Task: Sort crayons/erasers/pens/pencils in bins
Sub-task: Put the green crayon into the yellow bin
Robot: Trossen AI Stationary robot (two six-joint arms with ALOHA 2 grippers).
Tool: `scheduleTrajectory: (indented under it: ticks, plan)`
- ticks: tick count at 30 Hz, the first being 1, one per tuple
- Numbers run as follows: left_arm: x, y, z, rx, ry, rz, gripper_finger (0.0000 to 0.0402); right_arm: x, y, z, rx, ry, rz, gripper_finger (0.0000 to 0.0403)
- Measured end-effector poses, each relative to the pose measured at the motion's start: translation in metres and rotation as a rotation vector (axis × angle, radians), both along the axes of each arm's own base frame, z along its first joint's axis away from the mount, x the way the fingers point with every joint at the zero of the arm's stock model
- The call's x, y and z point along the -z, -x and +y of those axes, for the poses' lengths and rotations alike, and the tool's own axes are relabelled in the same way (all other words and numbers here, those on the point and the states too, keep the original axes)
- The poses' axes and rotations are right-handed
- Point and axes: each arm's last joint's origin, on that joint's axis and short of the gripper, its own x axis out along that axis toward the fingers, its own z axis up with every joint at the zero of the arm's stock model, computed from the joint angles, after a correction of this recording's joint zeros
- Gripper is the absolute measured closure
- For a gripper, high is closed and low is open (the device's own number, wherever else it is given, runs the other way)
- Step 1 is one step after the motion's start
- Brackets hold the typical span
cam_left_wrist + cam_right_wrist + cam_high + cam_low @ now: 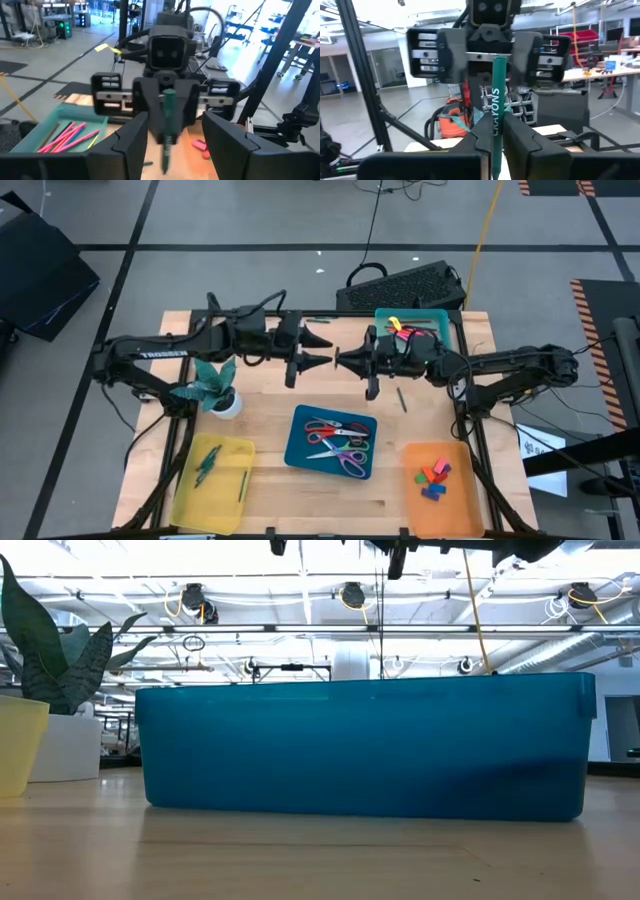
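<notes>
Green crayon [495,125] is clamped in right gripper [340,359] | left gripper [328,349] is partly open, facing it above tabletop [270,405]

You see a green crayon [495,125] with white lettering, a teal bin [440,320] holding pink sticks [67,136], and a dark blue bin [360,745].

Red, pink, green and blue erasers [433,477] lie clustered in the translucent orange bin [466,515] at the table's front right, with the dark blue bin [296,442] at centre, the yellow bin [190,498] front left and the teal bin [446,319] at the back
</notes>
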Motion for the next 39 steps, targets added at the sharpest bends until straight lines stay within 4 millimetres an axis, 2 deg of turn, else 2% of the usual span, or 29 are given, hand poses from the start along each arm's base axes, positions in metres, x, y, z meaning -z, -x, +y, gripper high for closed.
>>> scheduleTrajectory:
  ticks: [4, 7, 10, 14, 19, 20, 25, 29, 35, 39]
  plan:
    - [0.003, -0.006, -0.004, 0.012, -0.002, -0.014, 0.0213, 0.001, 0.000, -0.002, 0.012, 0.006, 0.005, 0.0383]
    - [0.006, -0.018, -0.005, -0.033, -0.003, -0.053, 0.0215, 0.003, -0.002, -0.005, 0.019, 0.005, 0.014, 0.0383]
    - [0.017, -0.028, -0.003, -0.080, 0.006, -0.035, 0.0230, 0.003, -0.001, -0.005, 0.022, 0.008, 0.016, 0.0383]
    - [0.019, -0.029, -0.002, -0.100, 0.027, -0.034, 0.0278, 0.004, -0.002, -0.005, 0.021, 0.007, 0.024, 0.0383]
    - [0.019, -0.029, -0.002, -0.111, 0.036, -0.018, 0.0374, 0.005, -0.002, -0.005, 0.020, -0.001, 0.033, 0.0383]
    - [0.019, -0.028, -0.002, -0.110, 0.037, -0.016, 0.0380, 0.005, -0.002, -0.005, 0.022, -0.007, 0.031, 0.0383]
    - [0.021, -0.027, -0.001, -0.130, 0.041, 0.010, 0.0379, 0.006, -0.002, -0.006, 0.060, -0.037, 0.038, 0.0366]
    - [0.015, -0.019, -0.001, -0.155, 0.043, 0.054, 0.0379, 0.006, -0.001, -0.007, 0.075, -0.057, 0.043, 0.0316]
    - [-0.003, 0.007, -0.008, -0.251, -0.019, 0.433, 0.0379, 0.016, 0.000, -0.006, 0.064, -0.069, 0.161, 0.0234]
    - [-0.010, 0.035, -0.032, -0.302, 0.056, 0.743, 0.0379, 0.028, 0.001, -0.008, 0.075, -0.068, 0.294, 0.0207]
